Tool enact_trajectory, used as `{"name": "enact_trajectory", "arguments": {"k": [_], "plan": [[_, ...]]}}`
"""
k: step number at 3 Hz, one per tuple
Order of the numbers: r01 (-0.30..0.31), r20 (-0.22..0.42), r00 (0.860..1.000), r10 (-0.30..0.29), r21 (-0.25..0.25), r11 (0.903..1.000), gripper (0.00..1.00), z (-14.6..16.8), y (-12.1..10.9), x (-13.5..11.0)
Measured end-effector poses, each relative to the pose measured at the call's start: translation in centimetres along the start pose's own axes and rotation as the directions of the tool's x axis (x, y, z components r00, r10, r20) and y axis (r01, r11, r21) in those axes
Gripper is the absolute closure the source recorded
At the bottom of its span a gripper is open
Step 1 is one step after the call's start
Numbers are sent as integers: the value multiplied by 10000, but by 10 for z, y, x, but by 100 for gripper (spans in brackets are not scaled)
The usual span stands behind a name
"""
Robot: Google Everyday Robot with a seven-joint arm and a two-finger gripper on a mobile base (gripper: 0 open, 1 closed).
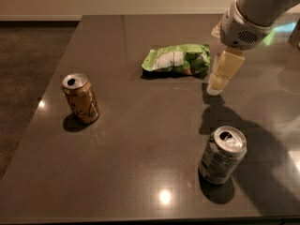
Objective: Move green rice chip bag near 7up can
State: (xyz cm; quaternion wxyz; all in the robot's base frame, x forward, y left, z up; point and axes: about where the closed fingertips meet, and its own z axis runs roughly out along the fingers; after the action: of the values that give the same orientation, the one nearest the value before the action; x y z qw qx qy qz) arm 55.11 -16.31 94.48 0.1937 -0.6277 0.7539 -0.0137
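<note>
There is one table (140, 139), dark and shiny. On it stand two cans. One is the 7up can (221, 154), with a silver top. The other one is an orange-gold can (80, 99). Each can has one hole in its top. There is one bag, the green rice chip bag (177, 59). So that makes three things on the table: two cans and one bag. There is one robot arm (255, 13), and it has one gripper (218, 81). The gripper hangs over the table, just beside the right end of the bag.
</note>
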Motion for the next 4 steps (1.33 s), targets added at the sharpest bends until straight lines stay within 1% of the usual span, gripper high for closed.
{"name": "enact_trajectory", "arguments": {"k": [1,2,3,4], "plan": [[-55,261,9996,48,265,9996,0,35,-35,-13],[-271,552,9982,250,387,9989,0,62,-66,-18],[-483,797,9957,465,204,9986,0,82,-94,-19],[-753,713,9947,747,58,9971,0,93,-114,-14]]}}
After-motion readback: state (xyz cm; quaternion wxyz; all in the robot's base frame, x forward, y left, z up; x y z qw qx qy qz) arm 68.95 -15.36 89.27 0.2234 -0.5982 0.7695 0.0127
